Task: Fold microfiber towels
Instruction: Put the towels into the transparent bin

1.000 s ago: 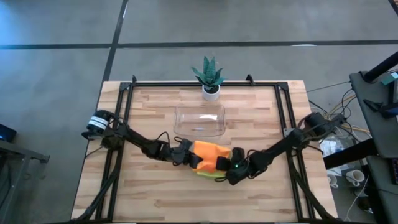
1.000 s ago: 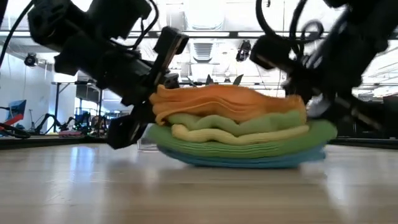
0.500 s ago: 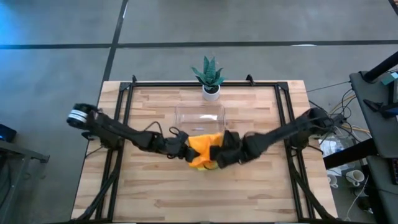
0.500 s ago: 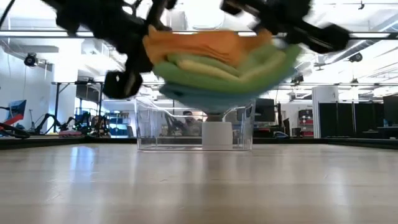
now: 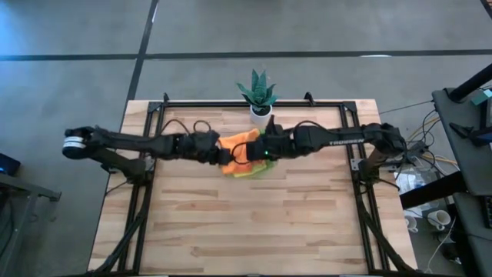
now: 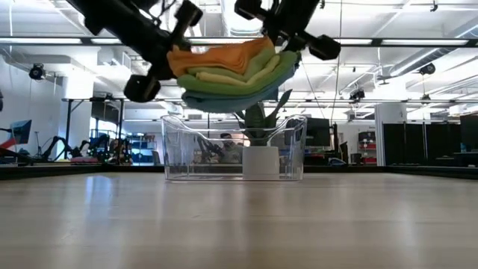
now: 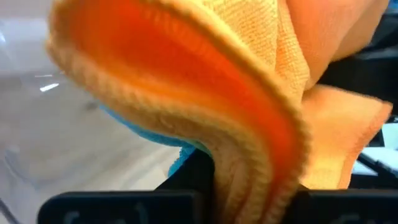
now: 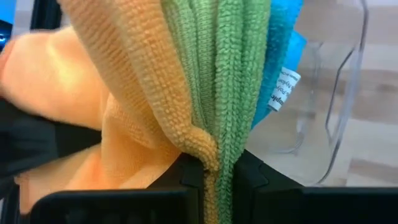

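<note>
L gripper (image 5: pixel 217 148) & R gripper (image 5: pixel 260 151) both clamping towel stack (image 5: pixel 242 154), holding it aloft over clear tray (image 6: pixel 233 149), near desk's (image 5: pixel 246 223) far edge, beside plant (image 5: pixel 258 92)

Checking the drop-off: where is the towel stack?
The towel stack hangs above the clear tray, clamped between the left tool and right tool.

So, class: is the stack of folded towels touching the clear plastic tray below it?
Apart. In the low view, the towel stack hangs between the left pincer and right pincer, with open background showing between its underside and the tray rim.
</note>
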`<state>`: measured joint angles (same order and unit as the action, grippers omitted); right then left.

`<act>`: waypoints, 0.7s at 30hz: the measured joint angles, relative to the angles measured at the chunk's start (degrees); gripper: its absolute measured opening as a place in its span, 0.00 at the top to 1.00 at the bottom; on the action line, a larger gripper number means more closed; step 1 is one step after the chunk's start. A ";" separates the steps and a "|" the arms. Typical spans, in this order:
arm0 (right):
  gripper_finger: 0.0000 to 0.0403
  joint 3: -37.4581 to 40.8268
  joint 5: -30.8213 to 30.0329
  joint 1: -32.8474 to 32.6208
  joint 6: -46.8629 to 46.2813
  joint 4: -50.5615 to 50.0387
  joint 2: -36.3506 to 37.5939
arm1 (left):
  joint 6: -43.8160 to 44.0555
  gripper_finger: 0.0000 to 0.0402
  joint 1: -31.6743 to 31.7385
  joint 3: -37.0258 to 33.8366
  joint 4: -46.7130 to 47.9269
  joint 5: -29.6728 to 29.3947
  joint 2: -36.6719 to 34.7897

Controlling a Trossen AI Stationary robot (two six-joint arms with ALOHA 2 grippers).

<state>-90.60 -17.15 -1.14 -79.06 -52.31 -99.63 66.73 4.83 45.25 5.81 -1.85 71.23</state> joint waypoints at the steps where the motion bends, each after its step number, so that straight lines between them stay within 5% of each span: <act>1: 0.93 0.10 0.63 0.89 0.64 -0.05 0.00 | -0.64 0.96 1.67 0.25 0.03 1.33 0.34; 9: 0.93 3.15 4.32 6.89 3.08 0.37 0.00 | -5.27 0.96 10.36 3.47 2.32 8.55 5.27; 21: 0.93 14.05 7.71 9.39 3.42 11.85 -1.11 | -7.62 0.96 12.06 7.72 4.01 11.41 14.08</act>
<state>-76.55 -9.44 8.25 -75.65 -40.46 -100.75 59.11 16.88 52.97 9.81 9.56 85.31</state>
